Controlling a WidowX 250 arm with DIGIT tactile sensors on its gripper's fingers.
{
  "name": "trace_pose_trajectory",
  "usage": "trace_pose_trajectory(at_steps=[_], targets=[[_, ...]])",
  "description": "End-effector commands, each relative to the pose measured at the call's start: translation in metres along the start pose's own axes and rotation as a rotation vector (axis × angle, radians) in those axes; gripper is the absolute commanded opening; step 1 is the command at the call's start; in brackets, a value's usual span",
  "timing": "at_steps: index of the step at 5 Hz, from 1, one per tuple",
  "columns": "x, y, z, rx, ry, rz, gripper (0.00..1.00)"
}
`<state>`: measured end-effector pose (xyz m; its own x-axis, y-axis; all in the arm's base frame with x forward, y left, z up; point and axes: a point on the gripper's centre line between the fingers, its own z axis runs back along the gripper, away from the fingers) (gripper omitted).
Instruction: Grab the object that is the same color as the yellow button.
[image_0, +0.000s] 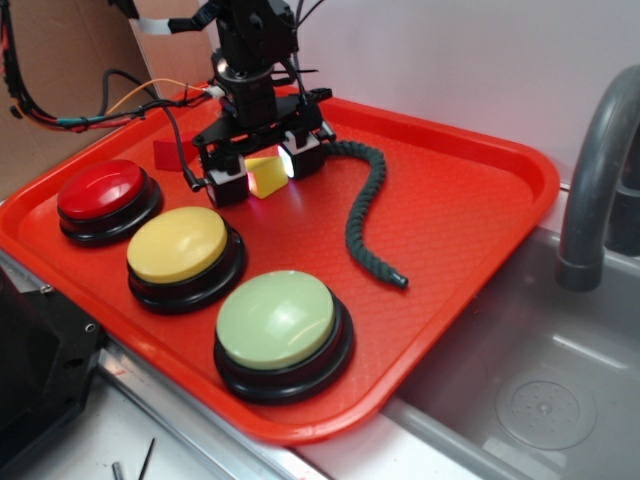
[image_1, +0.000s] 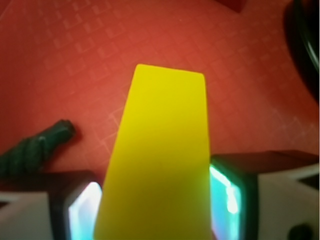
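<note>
Two pads of the gripper (image_0: 264, 172) pinch the yellow wedge block (image_0: 266, 176) squarely between them on the red tray (image_0: 470, 220), its long axis pointing away from the wrist.

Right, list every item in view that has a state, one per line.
gripper: down at the tray, fingers on either side of the yellow wedge block
yellow wedge block: between the fingers, contact looks likely
red wedge block: lying on the tray, untouched
yellow button: free, nothing on it
red button: free
green button: free
dark rope: lying loose in a curve
</note>
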<state>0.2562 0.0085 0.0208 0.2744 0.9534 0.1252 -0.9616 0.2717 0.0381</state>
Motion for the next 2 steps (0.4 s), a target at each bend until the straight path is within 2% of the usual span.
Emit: trace_pose_trajectory(at_steps=[1,2], targets=[[0.012,-0.001,0.079,-0.037,0.101,-0.453,0.0],[0.015,0.003,0.12,-0.064,0.113,-0.669,0.0]])
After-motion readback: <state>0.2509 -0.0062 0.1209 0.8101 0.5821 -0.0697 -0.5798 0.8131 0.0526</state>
